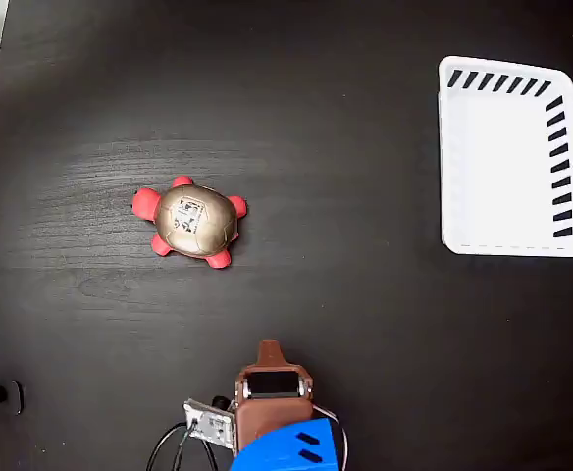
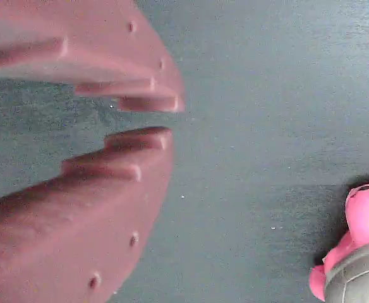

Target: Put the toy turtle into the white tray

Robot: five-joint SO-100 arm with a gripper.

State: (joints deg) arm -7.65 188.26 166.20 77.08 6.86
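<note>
The toy turtle (image 1: 191,223) sits on the dark counter (image 1: 345,294) left of centre in the fixed view, well apart from the white tray (image 1: 510,157) at the right edge. The brown pincer (image 1: 270,350) is near the bottom edge, below the turtle and apart from it. In the wrist view the pincer (image 2: 153,117) shows its fingertips (image 2: 143,139) narrowly parted and gripping nothing, with the turtle (image 2: 355,252) at the lower right corner.
</note>
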